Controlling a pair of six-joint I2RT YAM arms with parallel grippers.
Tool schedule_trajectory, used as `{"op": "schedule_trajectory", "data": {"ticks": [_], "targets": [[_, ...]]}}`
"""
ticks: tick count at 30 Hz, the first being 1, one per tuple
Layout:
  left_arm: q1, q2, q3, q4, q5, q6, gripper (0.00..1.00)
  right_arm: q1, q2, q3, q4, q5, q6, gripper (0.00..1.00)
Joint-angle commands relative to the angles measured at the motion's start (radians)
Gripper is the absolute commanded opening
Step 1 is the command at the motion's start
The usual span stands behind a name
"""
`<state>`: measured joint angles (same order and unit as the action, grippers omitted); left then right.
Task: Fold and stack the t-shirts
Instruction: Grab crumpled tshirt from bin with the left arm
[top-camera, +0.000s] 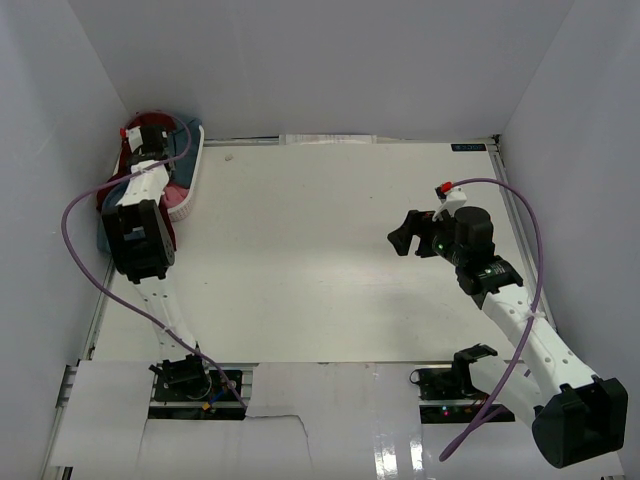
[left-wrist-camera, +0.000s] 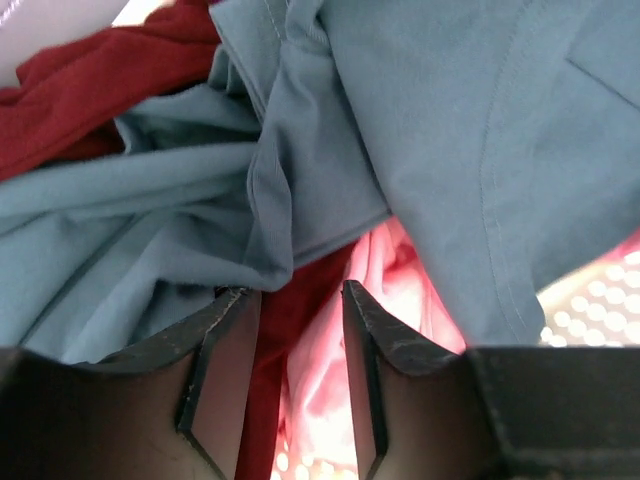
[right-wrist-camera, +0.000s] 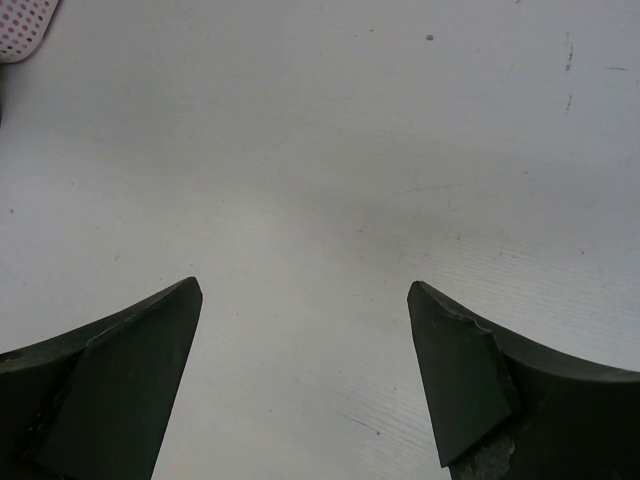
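Where the table (top-camera: 320, 260) lies bare, the right fingers (right-wrist-camera: 120, 380) gape wide, empty. Farther off, the left fingers (left-wrist-camera: 215, 380) stand half-closed over the basket (top-camera: 186, 200); whether they pinch cloth cannot be told. Three t-shirts lie heaped inside: one teal t-shirt (left-wrist-camera: 450, 130), one maroon t-shirt (left-wrist-camera: 90, 80), one pink t-shirt (left-wrist-camera: 400, 270). The cloth looks soft, light and limp, so a bunched teal fold is probably the best hold.

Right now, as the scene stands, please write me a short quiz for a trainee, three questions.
1. True or false: the right arm's jaws are shut on a shirt.
2. Where do the t-shirts lie? A: folded in a stack. B: in the white laundry basket. C: held by the right arm.
3. Which shirt colours show beyond the left arm's jaws?
Key: 1 false, they stand wide open. 2 B. 3 teal-blue t-shirt, maroon t-shirt, pink t-shirt.
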<state>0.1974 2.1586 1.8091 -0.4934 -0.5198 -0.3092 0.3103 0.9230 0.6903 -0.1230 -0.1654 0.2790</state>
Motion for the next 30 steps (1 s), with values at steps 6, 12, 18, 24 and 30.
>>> {"op": "schedule_trajectory", "data": {"ticks": [6, 12, 18, 24, 30], "targets": [[0.005, 0.038, 0.104, -0.013, -0.102, 0.01, 0.57, 0.007, -0.001, 0.003, 0.033, -0.016, -0.021, 0.9], [-0.012, 0.006, 0.125, -0.02, -0.042, -0.001, 0.69, 0.007, 0.008, 0.003, 0.042, -0.02, -0.02, 0.9], [-0.027, -0.014, 0.159, -0.02, -0.126, 0.028, 0.71, 0.007, 0.014, 0.002, 0.046, -0.036, -0.018, 0.9], [-0.027, 0.013, 0.167, -0.001, -0.242, 0.044, 0.71, 0.007, 0.013, 0.0, 0.046, -0.042, -0.02, 0.9], [-0.027, 0.122, 0.259, 0.003, -0.31, 0.084, 0.67, 0.009, 0.016, 0.0, 0.043, -0.048, -0.021, 0.9]]}}
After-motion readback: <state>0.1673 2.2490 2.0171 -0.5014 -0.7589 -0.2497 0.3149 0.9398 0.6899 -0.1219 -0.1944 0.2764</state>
